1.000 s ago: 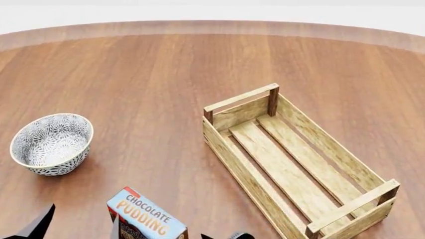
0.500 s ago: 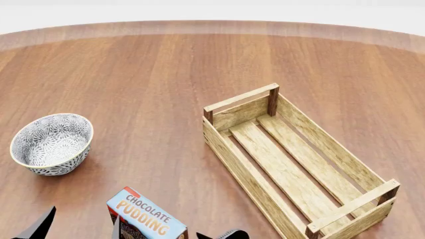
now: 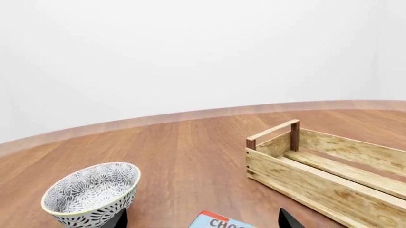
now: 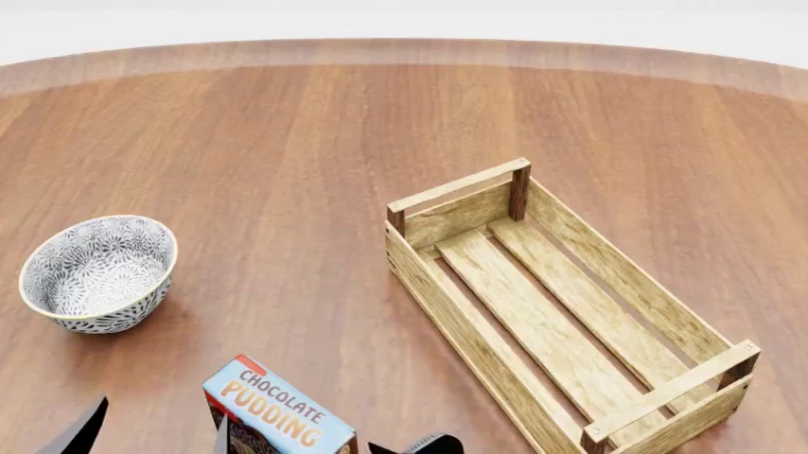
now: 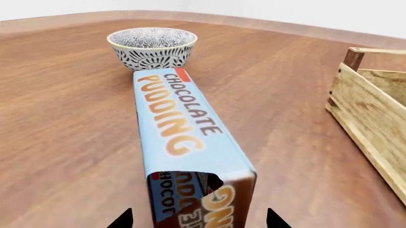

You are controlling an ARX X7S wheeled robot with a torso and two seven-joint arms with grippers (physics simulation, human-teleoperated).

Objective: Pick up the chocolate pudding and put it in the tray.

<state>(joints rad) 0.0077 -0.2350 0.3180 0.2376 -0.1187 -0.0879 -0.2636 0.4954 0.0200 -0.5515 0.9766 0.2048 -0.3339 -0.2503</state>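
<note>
The chocolate pudding (image 4: 280,413) is a carton with a light-blue top, lying on the wooden table at the near edge of the head view. The tray (image 4: 562,307), a light-wood slatted crate, stands to its right and holds nothing. My left gripper (image 4: 154,437) is open just left of the carton. In the left wrist view its dark fingertips (image 3: 120,219) stand wide apart with a corner of the carton (image 3: 222,222) between them. My right gripper (image 5: 198,221) is open, its tips on either side of the carton's near end (image 5: 184,123). In the head view only a small dark part of it (image 4: 417,446) shows.
A round patterned grey-white bowl (image 4: 98,272) stands left of the carton. It also shows in the left wrist view (image 3: 92,194) and, beyond the carton's far end, in the right wrist view (image 5: 152,47). The tray's end post (image 3: 295,135) and side wall (image 5: 374,114) show in the wrist views.
In the head view, the visible part of my right gripper has crept left toward the carton. The carton, tray and bowl have not moved.
</note>
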